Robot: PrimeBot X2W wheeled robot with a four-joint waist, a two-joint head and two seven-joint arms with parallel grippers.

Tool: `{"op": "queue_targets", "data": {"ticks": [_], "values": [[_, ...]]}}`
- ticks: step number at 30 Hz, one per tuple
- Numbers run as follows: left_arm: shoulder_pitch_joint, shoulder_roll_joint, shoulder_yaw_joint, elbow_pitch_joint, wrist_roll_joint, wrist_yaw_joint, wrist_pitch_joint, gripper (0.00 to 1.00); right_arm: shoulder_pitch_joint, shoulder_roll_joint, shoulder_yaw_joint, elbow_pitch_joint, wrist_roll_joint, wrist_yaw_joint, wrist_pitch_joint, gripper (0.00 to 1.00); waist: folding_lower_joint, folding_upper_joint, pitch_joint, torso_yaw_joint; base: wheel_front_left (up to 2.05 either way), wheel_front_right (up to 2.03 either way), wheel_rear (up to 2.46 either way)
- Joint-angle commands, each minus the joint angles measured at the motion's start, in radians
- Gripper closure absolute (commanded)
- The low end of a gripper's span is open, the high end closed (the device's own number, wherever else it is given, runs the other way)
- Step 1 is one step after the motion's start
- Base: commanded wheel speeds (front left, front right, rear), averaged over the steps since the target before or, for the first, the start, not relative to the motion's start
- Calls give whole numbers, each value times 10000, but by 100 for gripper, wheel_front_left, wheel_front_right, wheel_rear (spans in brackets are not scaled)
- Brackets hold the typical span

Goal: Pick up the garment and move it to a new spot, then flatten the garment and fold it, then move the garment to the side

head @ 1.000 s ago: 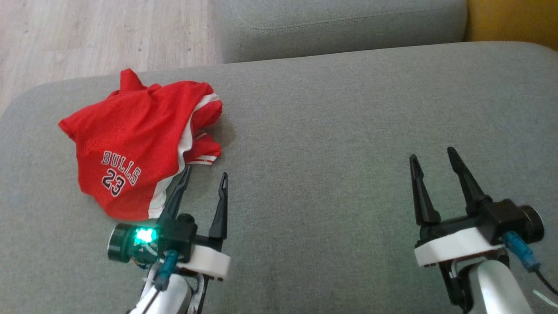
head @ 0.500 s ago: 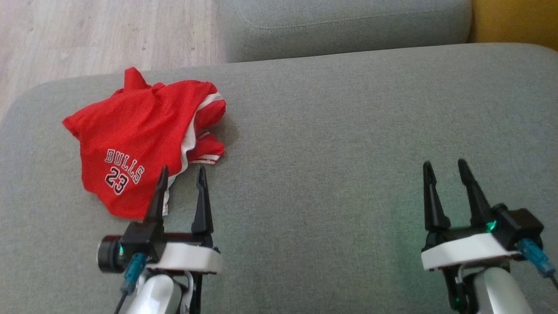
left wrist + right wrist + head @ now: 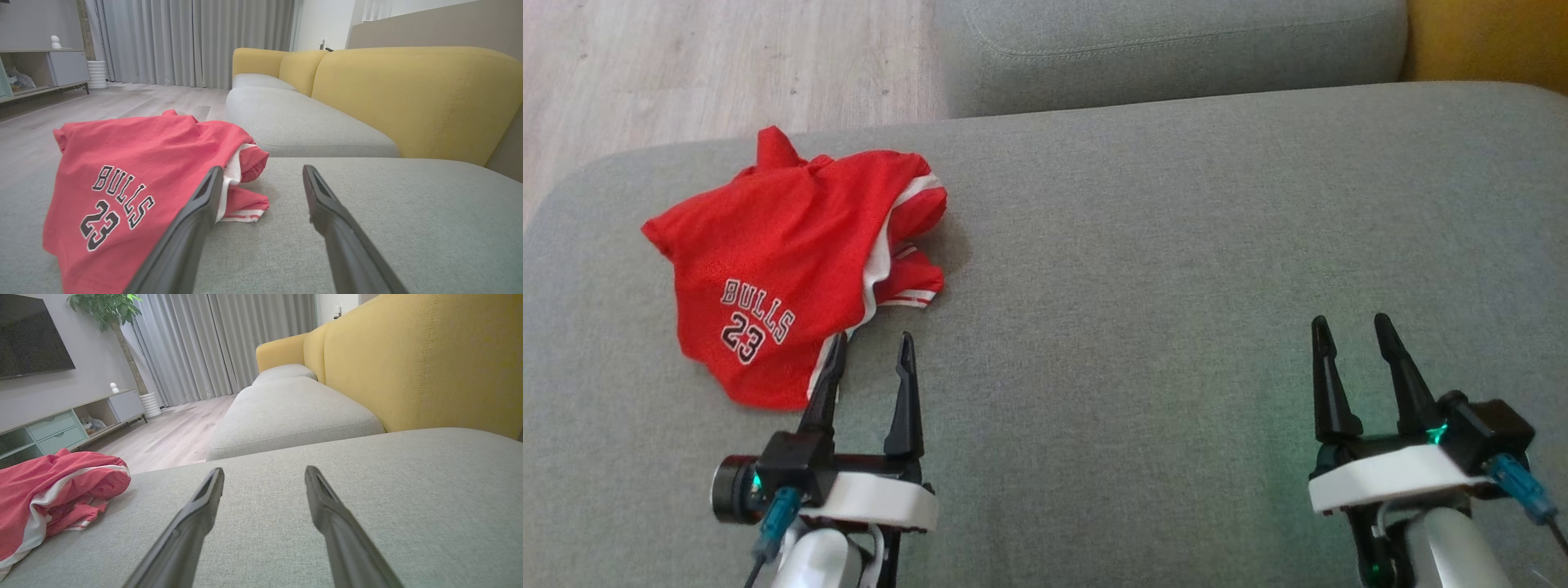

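Note:
The garment [image 3: 784, 261] is a red jersey with white trim, marked BULLS 23, lying crumpled on the left part of the grey sofa seat [image 3: 1143, 269]. My left gripper [image 3: 870, 339] stands open just in front of the garment's near right edge, holding nothing. In the left wrist view the garment [image 3: 135, 179] lies left of the gripper [image 3: 261, 171], partly behind its left finger. My right gripper [image 3: 1347, 322] is open over bare cushion at the lower right. The right wrist view has the garment [image 3: 53, 494] at far left and that gripper [image 3: 263, 471] open and empty.
A second grey seat cushion [image 3: 1168, 45] lies beyond the one I work on, with the yellow sofa back [image 3: 1486, 37] to the right. Wooden floor [image 3: 711, 65] drops away past the cushion's far left edge. A TV cabinet [image 3: 65, 420] stands across the room.
Both grippers have drawn back toward me, staying open. The left gripper has turned from tilted to level and shifted left. The garment lies as before.

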Motion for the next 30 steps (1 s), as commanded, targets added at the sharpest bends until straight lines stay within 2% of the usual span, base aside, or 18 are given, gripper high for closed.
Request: {"op": "queue_targets", "data": {"ticks": [1,6,8,10,19,30], "values": [[-295,-15,416,-249,116,-73,-122,0,-316,-70,234,-399,56,-7,-136,0,1,0,-2,19,0,0,0],[-279,-64,645,-231,277,-123,-122,0,-267,-70,407,-619,48,-7,-136,0,1,0,-52,227,0,0,0],[-221,-74,908,-275,-72,-85,-122,0,-242,-70,549,-716,52,-7,-136,0,1,0,-64,358,0,0,0],[-234,-77,899,-285,189,-80,-122,0,-240,-70,706,-853,60,-7,-136,0,1,0,-73,513,0,0,0],[-49,-82,1195,-294,19,26,-122,0,-53,-70,1292,-1042,146,-7,-136,0,1,0,-241,1420,0,0,0],[265,-83,1357,-277,159,-79,-122,0,144,-70,1892,-921,280,-7,-136,0,1,0,-442,2416,0,0,0]]}}
